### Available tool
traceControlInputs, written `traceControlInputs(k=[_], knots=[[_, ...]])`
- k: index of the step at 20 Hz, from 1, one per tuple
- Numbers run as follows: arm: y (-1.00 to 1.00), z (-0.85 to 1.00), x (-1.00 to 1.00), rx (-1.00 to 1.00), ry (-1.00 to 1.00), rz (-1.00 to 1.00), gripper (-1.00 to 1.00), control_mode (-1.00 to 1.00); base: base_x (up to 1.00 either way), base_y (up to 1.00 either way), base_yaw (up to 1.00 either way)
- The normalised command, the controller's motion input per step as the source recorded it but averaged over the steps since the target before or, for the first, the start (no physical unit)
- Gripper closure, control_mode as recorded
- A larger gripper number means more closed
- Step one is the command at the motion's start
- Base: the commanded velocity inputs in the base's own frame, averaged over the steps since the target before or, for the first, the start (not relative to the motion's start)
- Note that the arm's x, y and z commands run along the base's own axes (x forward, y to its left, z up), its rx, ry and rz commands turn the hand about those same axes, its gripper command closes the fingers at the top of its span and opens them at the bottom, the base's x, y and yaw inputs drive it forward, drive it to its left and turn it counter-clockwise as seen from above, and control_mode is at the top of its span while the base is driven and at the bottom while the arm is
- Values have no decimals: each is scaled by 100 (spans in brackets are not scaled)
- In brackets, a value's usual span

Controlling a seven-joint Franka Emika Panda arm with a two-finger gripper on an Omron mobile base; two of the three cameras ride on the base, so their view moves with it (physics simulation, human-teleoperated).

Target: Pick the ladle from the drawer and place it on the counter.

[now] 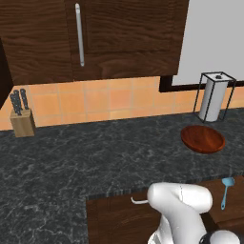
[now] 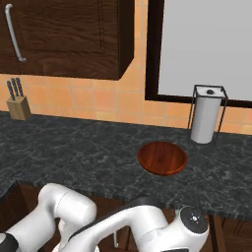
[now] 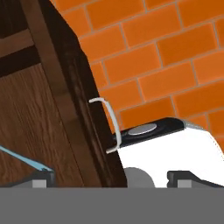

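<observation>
From the left base view I see the drawer (image 1: 119, 214) pulled out below the counter (image 1: 95, 157), its brown wood interior open to view, with the small curved silver handle (image 1: 139, 201) of the closed front beside it poking out just left of my arm's white elbow. The ladle (image 1: 226, 189) lies in the drawer's left part, bowl toward the counter edge and thin handle pointing back toward me, apart from my arm. In the hand view the drawer front (image 3: 70, 109) runs tilted across the picture, edge-on, with its own silver handle (image 3: 107, 124) standing off it, and a thin light-blue line at the lower left is, I think, the ladle's handle (image 3: 22, 159) over the wood. The gripper (image 3: 113, 179) shows there as two dark fingertips (image 3: 41, 178) at the bottom, set wide apart with nothing between them, the left one just touching or overlapping that blue line; I cannot tell which. On the counter a round wooden plate (image 1: 203, 139) sits near the back right, with a paper-towel roll in a wire holder (image 1: 213, 97) behind it against the tiled wall (image 1: 95, 100). A knife block (image 1: 22, 119) stands at the far left of the counter. Above hangs a dark cabinet with a long steel bar (image 1: 80, 34). In the right base view my arm folds low in front of the counter (image 2: 74, 152), the plate (image 2: 162, 158) beyond it.
</observation>
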Motion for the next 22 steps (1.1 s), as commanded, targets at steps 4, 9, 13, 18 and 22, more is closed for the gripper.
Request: traceControlInputs(k=[4,9,13,18,22], knots=[[22,-61,67,-3,0,-8,-100,-100,0,0,0],[-5,-78,23,0,11,-1,-100,-100,0,0,0],[-15,-77,1,0,15,0,-100,-100,0,0,0],[-27,-100,-83,0,3,0,-100,-100,0,0,0],[-93,-81,-100,6,10,0,-100,-100,0,0,0]])
